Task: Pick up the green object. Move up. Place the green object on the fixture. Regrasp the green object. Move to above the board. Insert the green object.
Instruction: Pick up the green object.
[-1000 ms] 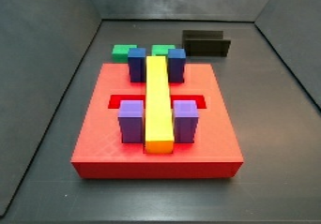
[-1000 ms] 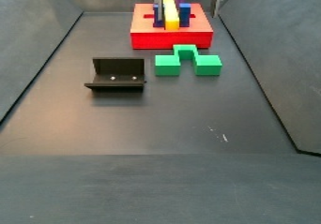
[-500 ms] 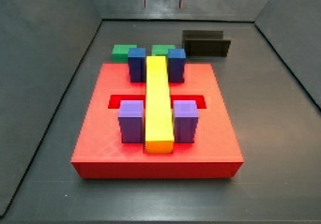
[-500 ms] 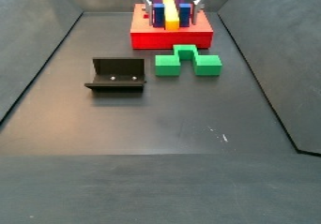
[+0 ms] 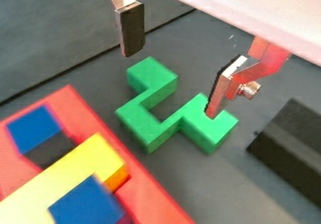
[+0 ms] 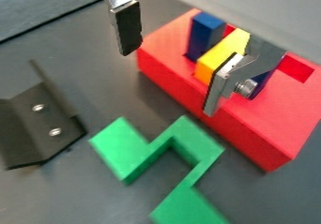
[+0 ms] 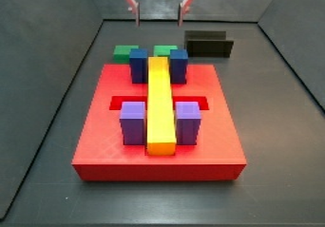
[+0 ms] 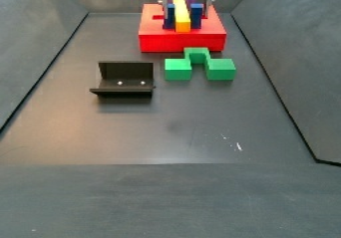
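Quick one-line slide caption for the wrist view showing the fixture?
Open two-finger gripper hovers above the bright green plastic block, lying between the dark fixture and red board.

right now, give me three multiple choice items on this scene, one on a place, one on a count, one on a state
1. Where does the green object lie?
A. on the floor beside the board
B. in the fixture
C. on the yellow bar

2. How many purple blocks stand on the board?
A. one
B. two
C. four

3. What state is the gripper in?
A. shut on the green object
B. shut on nothing
C. open above the green object

Answers: 1 A, a side view shows it on the dark floor between board and fixture. 2 B, a side view shows two flanking the yellow bar. 3 C, both wrist views show the fingers apart with nothing between them.
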